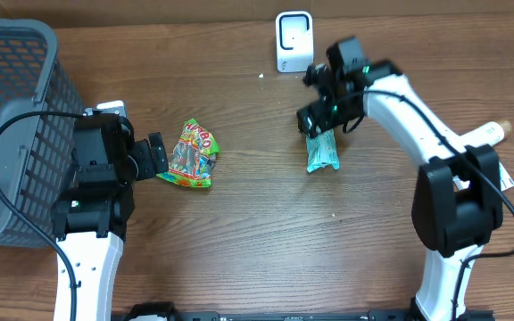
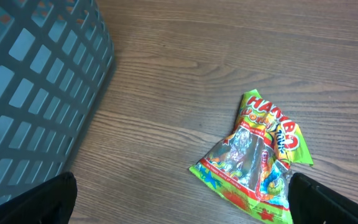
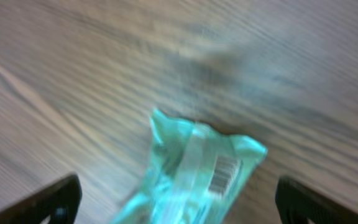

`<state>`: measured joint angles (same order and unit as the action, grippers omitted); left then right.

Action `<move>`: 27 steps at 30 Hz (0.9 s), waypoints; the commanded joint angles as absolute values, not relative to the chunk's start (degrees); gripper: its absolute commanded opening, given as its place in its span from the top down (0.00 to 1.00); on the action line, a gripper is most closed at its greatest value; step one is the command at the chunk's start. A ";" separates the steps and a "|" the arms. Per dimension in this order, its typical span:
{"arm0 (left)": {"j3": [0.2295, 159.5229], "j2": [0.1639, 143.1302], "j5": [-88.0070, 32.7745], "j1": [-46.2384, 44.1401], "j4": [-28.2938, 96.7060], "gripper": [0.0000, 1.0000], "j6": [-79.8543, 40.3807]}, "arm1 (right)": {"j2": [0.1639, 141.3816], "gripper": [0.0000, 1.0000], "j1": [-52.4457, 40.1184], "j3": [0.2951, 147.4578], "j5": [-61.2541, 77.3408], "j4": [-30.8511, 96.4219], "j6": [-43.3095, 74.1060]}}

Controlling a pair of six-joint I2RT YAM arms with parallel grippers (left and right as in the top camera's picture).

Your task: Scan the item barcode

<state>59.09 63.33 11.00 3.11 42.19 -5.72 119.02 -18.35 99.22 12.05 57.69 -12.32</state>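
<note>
On the near left of the tabletop (image 1: 257, 232), beside the grey basket (image 1: 7, 134), the left tool (image 1: 156, 157) stands fully open and empty. A crumpled candy bag (image 1: 190, 153) lies flat just to its right, facing the gap between its fingers.

Toward the middle right, the teal packet (image 1: 322, 152) lies flat on the wood with nothing holding it. Its long axis runs near to far, and its barcode (image 3: 224, 173) faces up. The right tool (image 1: 327, 127) hovers over the packet's far end with fingers spread wide on either side, gripping nothing.

At the far edge stands the white scanner (image 1: 294, 40), beyond the packet and slightly to its left.

Finding: the right arm is much the nearer to the packet. The packet sits directly below the open fingers, which straddle its narrow width. A pickup would need a short descent, then a carry farther and leftward to the scanner.
</note>
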 commanded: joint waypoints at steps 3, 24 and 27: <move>59.27 63.00 11.51 3.36 42.02 0.00 -4.89 | 110.80 0.00 -16.69 111.02 13.30 70.39 14.68; 59.27 63.00 11.51 3.36 42.02 0.00 -4.89 | 110.32 0.33 -28.03 88.71 16.32 57.01 35.53; 59.27 63.00 11.51 3.36 42.02 0.00 -4.89 | 110.87 0.45 -31.38 85.17 13.15 50.35 35.57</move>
<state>59.09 63.33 11.00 3.11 42.17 -5.72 110.32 -28.40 88.12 15.42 53.36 35.99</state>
